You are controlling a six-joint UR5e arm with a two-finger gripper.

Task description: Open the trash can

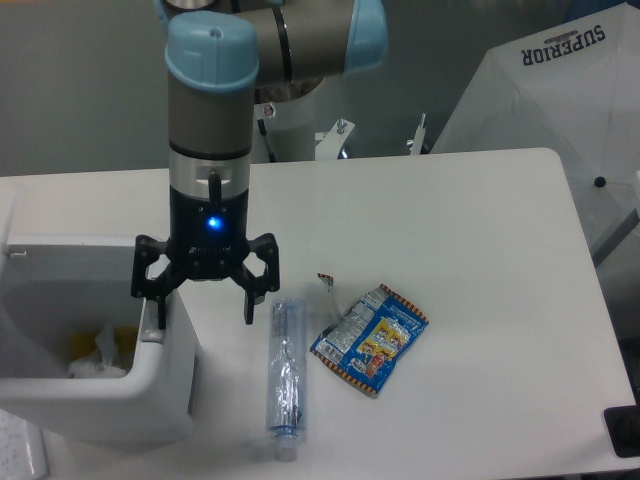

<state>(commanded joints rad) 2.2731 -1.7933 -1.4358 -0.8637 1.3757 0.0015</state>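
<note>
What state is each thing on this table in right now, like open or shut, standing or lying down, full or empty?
trash can: open, lid not in view, some crumpled waste inside.
gripper: open, fingers spread, one at the bin's right rim, holding nothing.
plastic bottle: lying on its side on the table, looks empty.
snack wrapper: lying flat, crumpled, beside the bottle.
</note>
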